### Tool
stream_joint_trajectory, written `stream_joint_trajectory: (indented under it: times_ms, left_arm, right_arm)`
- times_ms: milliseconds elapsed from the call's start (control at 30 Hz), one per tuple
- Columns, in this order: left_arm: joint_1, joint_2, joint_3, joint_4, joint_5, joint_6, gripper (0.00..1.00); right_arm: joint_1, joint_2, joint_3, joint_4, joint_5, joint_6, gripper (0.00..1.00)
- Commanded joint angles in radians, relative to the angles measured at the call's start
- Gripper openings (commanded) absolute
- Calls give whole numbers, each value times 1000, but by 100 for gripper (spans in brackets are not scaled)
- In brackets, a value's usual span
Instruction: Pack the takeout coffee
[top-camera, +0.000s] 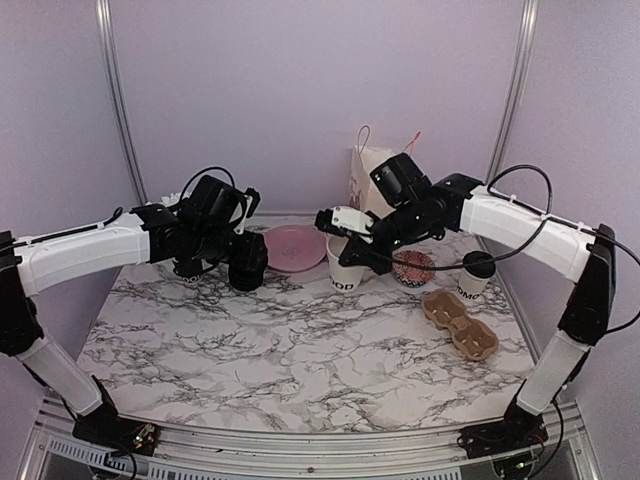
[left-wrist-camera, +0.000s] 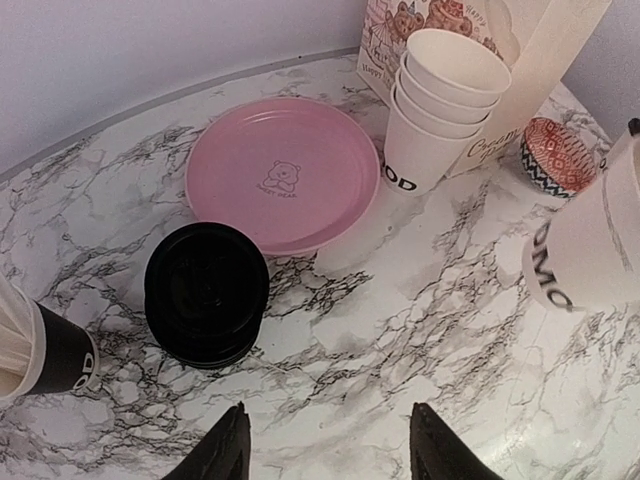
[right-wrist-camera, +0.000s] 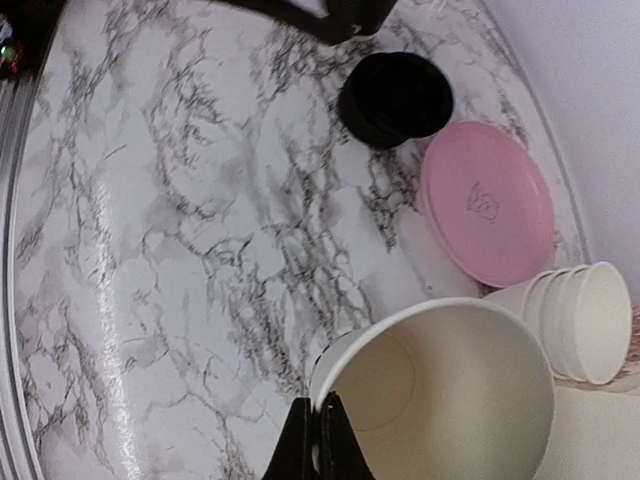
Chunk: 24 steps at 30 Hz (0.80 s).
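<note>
One lidded cup, top view: the coffee cup stands at the right of the table, just behind the cardboard carrier and near a small patterned bowl. It's not packed yet.
Carrier, top view: lying flat, nothing standing in its pockets.
Lids, top view: a black lid stack sits just left of the pink plate.
Left gripper, left wrist view: the left gripper has its fingers well apart with nothing between them. The lids lie ahead, left of its centre line.
Right edge, left wrist view: a lettered white cup, top cropped. Lid or no lid, can't tell.
Right gripper, right wrist view: the right gripper is pinched tight on the rim of a lidless cup. We're looking straight down into it, with the stacked cups just behind.
Risk, lids: coming down off-centre, those fingers could shove the stack toward the plate or lift several nested lids at once.
Risk, held cup: it's only a thin rim pinch, so the paper could buckle or the cup could swing and slip if a lid gets pressed on.
Risk, crowding: both arms are working the back of the table, and a careless sweep could topple the stacked cups.
</note>
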Motion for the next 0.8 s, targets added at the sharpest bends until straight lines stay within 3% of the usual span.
stream_joint_trajectory:
  times_ms: [0, 233, 767]
  left_arm:
    - [20, 78, 67, -80, -43, 76, 51]
    - [39, 185, 127, -97, -51, 113, 45]
    - [47, 366, 244, -120, -104, 150, 42]
  right_arm:
    - [130, -104, -200, 86, -26, -82, 0]
    - [248, -159, -375, 174, 6, -111, 0]
    - [256, -122, -486, 280, -18, -91, 0]
